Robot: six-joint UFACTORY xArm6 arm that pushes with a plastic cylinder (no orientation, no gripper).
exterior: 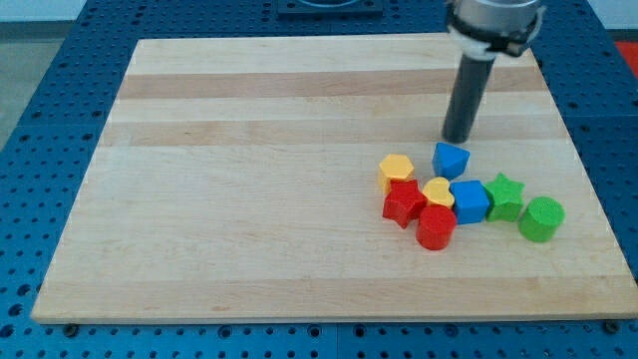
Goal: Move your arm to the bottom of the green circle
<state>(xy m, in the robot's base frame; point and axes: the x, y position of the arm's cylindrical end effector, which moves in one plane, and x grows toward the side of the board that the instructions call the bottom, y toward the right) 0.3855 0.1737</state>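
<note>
Green circle (541,219), squat round cylinder, upright, beside green star (504,195)

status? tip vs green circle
My tip above blue block, view's top. Green circle far right of cluster, untouched. Green star beside it.

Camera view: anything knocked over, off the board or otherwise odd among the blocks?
Nothing stands out. All blocks sit clustered on the board, the green circle at the cluster's right end. My tip is just above the blue block.

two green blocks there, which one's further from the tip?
The green circle, at the cluster's right end. The green star sits up and left of it, closer to my tip.
</note>
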